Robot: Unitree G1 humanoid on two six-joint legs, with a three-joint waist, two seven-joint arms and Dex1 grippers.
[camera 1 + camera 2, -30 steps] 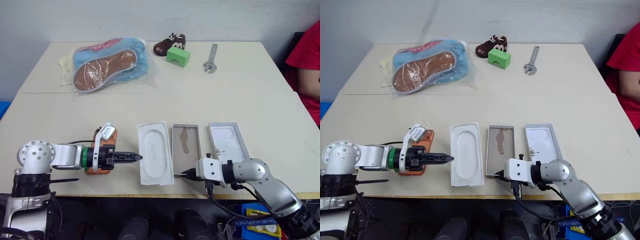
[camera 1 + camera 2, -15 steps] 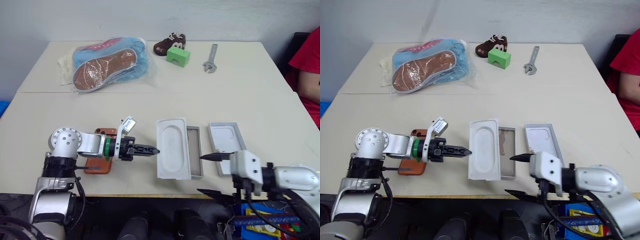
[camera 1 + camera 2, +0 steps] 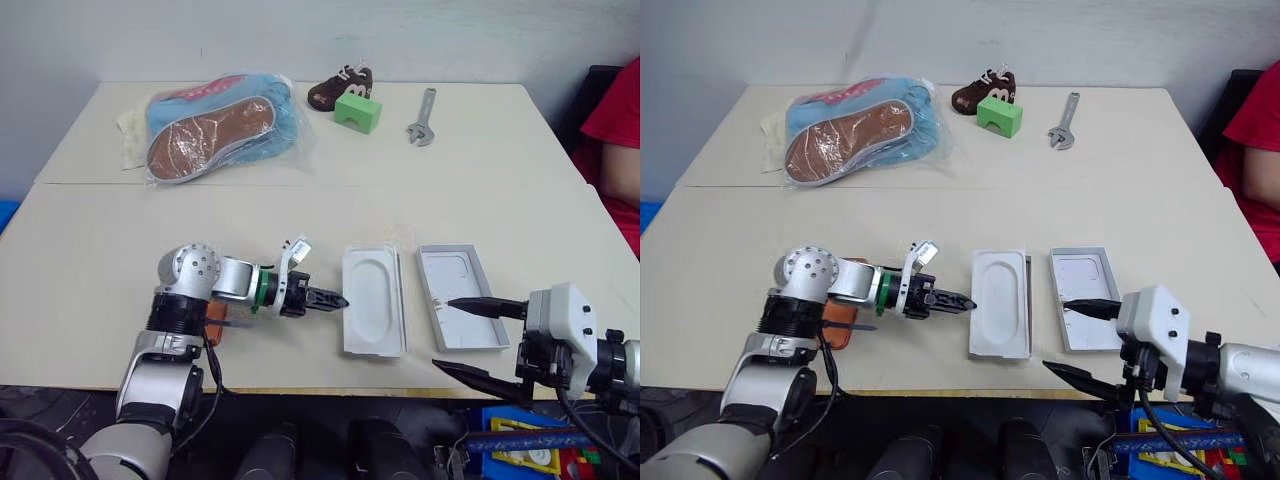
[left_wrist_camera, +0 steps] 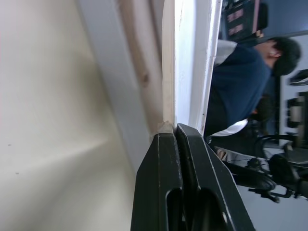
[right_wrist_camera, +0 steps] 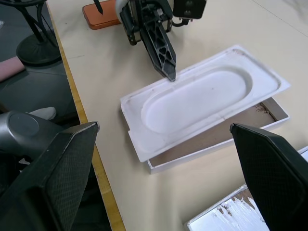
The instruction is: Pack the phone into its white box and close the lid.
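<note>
Left hand (image 3: pixel 338 299): fingers pressed together, tips touching the near-left edge of the flat white insert (image 3: pixel 371 301); that edge is pinched between them. Right hand (image 3: pixel 462 335): fingers spread wide, holding nothing, raised at the front edge of the worktop (image 3: pixel 90 240).

Count on the near worktop: one insert, one white box (image 5: pixel 272 112), one lid (image 3: pixel 459 294), one phone (image 5: pixel 100 16).

Taking the left hand as the dial centre in the head view: the insert lies at 3 o'clock, touching the fingertips. It sits on top of the white box and is skewed, so a strip of the box's brown-smudged floor and its white rim show along one side. The lid lies further out at 3 o'clock, just beside the box, open face up, with one finger of the right hand over its near end. The phone lies at 9 o'clock, behind the left forearm, flat on the worktop, mostly hidden.

Far worktop, 12 o'clock sector: one bag of insoles (image 3: pixel 215 123), one small brown shoe (image 3: pixel 339 88), one green block (image 3: pixel 357 111), one wrench (image 3: pixel 422 116).

A person in red (image 3: pixel 620 140) sits at the right edge.
</note>
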